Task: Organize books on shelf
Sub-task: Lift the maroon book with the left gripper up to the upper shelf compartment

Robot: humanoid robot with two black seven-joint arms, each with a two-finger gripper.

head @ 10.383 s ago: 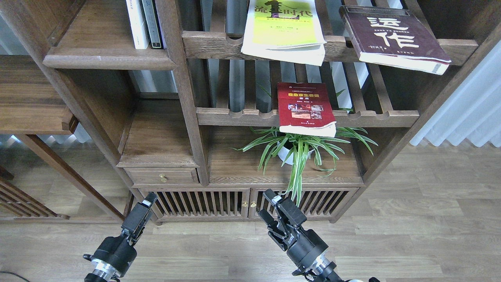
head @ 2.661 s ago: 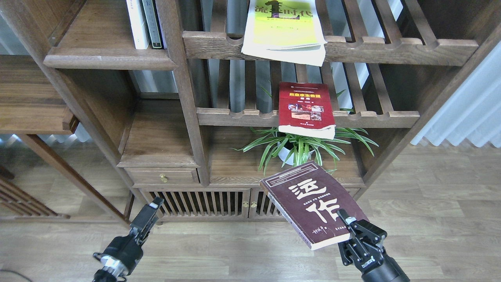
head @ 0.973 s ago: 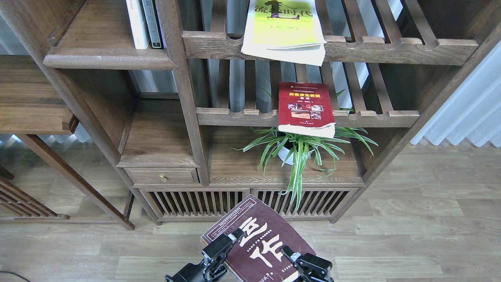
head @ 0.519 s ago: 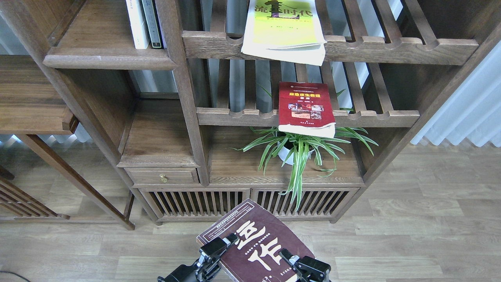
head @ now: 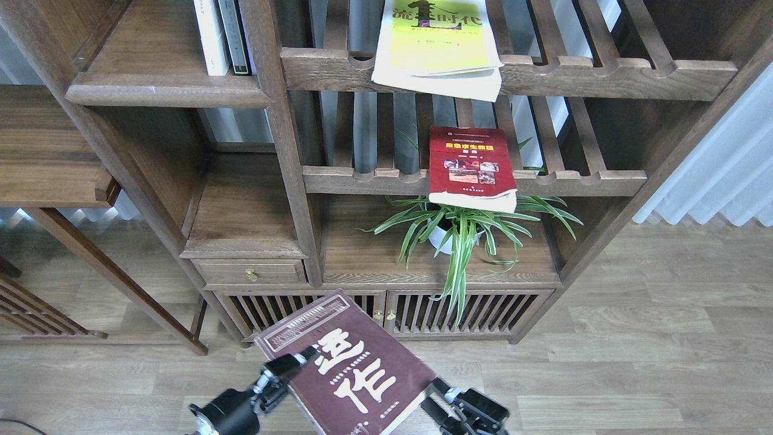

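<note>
The maroon book (head: 347,374) hangs low in the head view, above the wooden floor (head: 634,338) in front of the cabinet's slatted doors (head: 314,311), cover up, its white characters readable; the left pincer (head: 284,368) is clamped on the book's left edge, one finger (head: 279,365) lying on top of the cover near the upper left corner, the arm coming in from the lower left; the right pincer (head: 447,402) sits just beside the book's lower right edge, its fingers spread and not pressing the cover, though whether a fingertip touches the edge cannot be told.

The yellow-green book (head: 438,45) lies flat on the upper slatted rack (head: 604,75), its near end jutting over the notched front rail; the red book (head: 471,166) lies flat on the lower slatted rack (head: 574,181), its near end likewise overhanging the rail, directly above a spider plant (head: 465,232) in a white pot; both are well apart from either pincer.

The shelf (head: 163,87), the solid dark board with the rounded front lip at upper left, carries a white book (head: 205,36) and a dark book (head: 232,33) standing upright at its right end against the post; the rest of its surface shows bare wood; the maroon book is far below it and to the right.
</note>
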